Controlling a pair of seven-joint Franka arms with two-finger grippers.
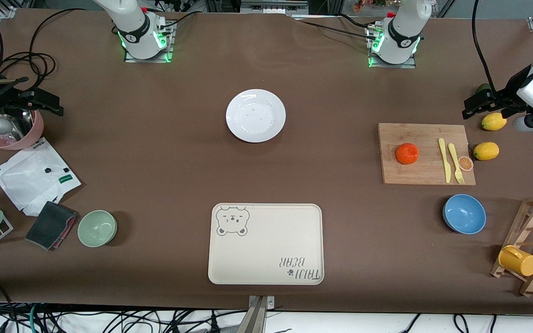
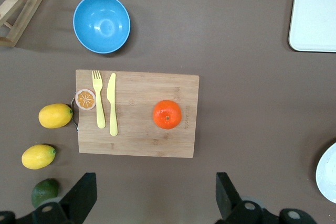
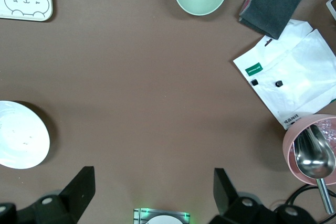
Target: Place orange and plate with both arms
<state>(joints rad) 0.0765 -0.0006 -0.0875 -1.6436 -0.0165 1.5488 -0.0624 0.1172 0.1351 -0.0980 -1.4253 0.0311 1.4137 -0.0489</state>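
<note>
Orange (image 1: 406, 153) sits untouched on the cutting board (image 1: 426, 138) at the front view's right, plate (image 1: 256, 115) bare at centre-top, bear tray (image 1: 265, 243) empty at lower centre, so no step has started. Left gripper (image 1: 472, 105) hangs wide open at the frame's right edge over the lemons (image 1: 493, 121); right gripper (image 1: 46, 102) hangs wide open at the left edge over the pink bowl (image 1: 26, 138). Next, I'd judge: left drops onto the orange, right reaches for the plate's rim.

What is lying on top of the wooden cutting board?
On the cutting board lie the orange, a yellow knife and a yellow fork. An orange slice overlaps its edge. Nothing is hidden.
</note>
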